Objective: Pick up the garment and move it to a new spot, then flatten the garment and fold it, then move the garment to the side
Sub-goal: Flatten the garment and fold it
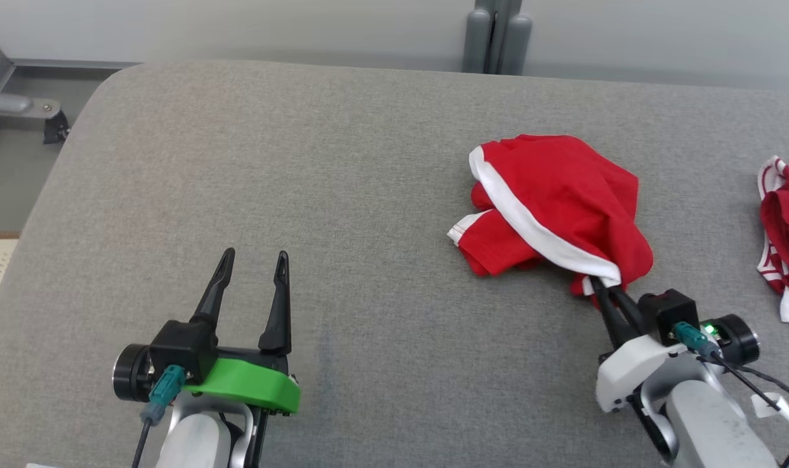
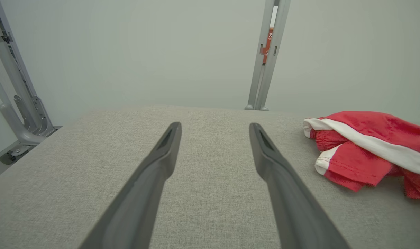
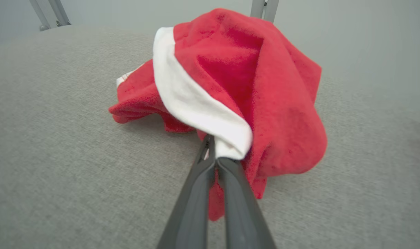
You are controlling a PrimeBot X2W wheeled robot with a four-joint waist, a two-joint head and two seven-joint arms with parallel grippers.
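The crumpled red cloth garment with a broad white band [image 1: 563, 188] lies bunched on the right half of the grey fabric-covered desk [image 1: 251, 162]. The right gripper [image 1: 604, 285] has its fingers clenched on the bunch's near hem, by the white band. The left gripper [image 1: 255, 260] hangs over the desk's near left part, fingers spread and empty.

The pinch looks thin: on lifting, the hem could slip free, or the bunch could drag. A swing toward the desk's right edge risks snagging the second red-and-white garment [image 1: 784, 234].

No brand shows on the cloth. An orange label on the grey post [image 2: 269, 38] beyond the desk's far edge is too small to read.
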